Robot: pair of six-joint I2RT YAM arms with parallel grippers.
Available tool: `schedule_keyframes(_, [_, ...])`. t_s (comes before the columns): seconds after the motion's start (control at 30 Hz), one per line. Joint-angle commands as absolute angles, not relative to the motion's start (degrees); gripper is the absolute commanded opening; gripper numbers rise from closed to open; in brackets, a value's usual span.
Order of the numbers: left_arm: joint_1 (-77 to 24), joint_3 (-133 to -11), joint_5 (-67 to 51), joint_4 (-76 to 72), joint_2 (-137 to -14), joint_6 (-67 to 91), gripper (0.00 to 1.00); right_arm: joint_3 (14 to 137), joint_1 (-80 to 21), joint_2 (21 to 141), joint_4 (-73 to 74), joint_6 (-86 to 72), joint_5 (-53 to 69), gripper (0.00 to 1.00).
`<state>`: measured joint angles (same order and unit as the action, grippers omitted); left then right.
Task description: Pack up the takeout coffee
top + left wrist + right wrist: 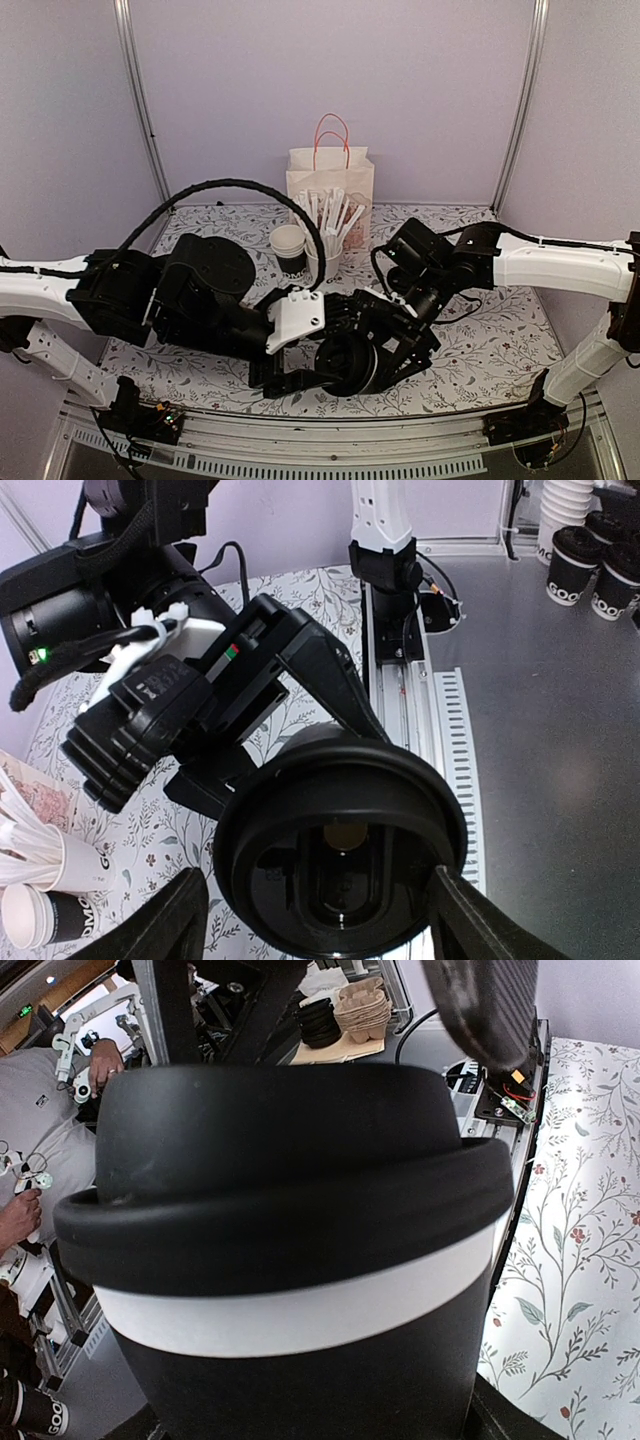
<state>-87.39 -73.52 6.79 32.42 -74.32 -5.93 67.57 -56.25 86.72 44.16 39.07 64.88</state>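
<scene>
Top external view: the two arms meet well above the front of the floral-cloth table (500, 340), where the takeout coffee (345, 365) lies on its side between them, its lid turned toward the left arm. The right gripper (382, 350) is closed around the dark cup body, and the left gripper (322, 352) reaches in at the lid end. A paper bag (330, 185) with orange handles stands at the back, well apart. In front of it are a stack of lidless cups (289, 245) and, just beside that, a white cup of wrapped sticks (327, 262). Left wrist view: the round black lid faces the camera and a left finger (175, 920) stands at each side of its rim (whether the pads press on it or only flank it cannot be told). The right gripper's black housing sits behind the cup. Right wrist view: the lidded cup fills the frame, showing black lid, white band and dark wall, with the cup wall spanning the space between the right jaws.
</scene>
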Motion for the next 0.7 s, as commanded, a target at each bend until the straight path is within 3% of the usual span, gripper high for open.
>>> schedule_keyframes(0.0, [-89.2, -73.2, 4.5, 34.7, -73.9, -6.1, 0.78, 69.7, -55.9, 87.9, 44.2, 39.6, 66.3, 0.71])
schedule_keyframes(0.2, [-89.2, -72.2, 5.2, 34.8, -72.8, -6.2, 0.81, 70.2, -55.9, 88.5, 44.7, 39.8, 66.4, 0.71])
schedule_keyframes(0.23, [-89.3, -72.0, 5.5, 34.6, -72.6, -6.2, 0.83, 70.3, -55.9, 88.6, 44.8, 39.8, 66.5, 0.71])
schedule_keyframes(0.27, [-89.3, -71.9, 6.1, 34.4, -72.5, -6.1, 0.97, 70.4, -55.9, 88.6, 44.9, 39.8, 66.5, 0.71])
schedule_keyframes(0.3, [-89.4, -71.8, 6.8, 34.1, -72.6, -6.2, 0.99, 70.6, -55.9, 88.7, 45.0, 39.8, 66.5, 0.71])
schedule_keyframes(0.67, [-89.3, -71.3, 9.5, 31.2, -75.0, -7.0, 0.95, 70.8, -55.9, 89.1, 45.1, 39.9, 65.9, 0.71])
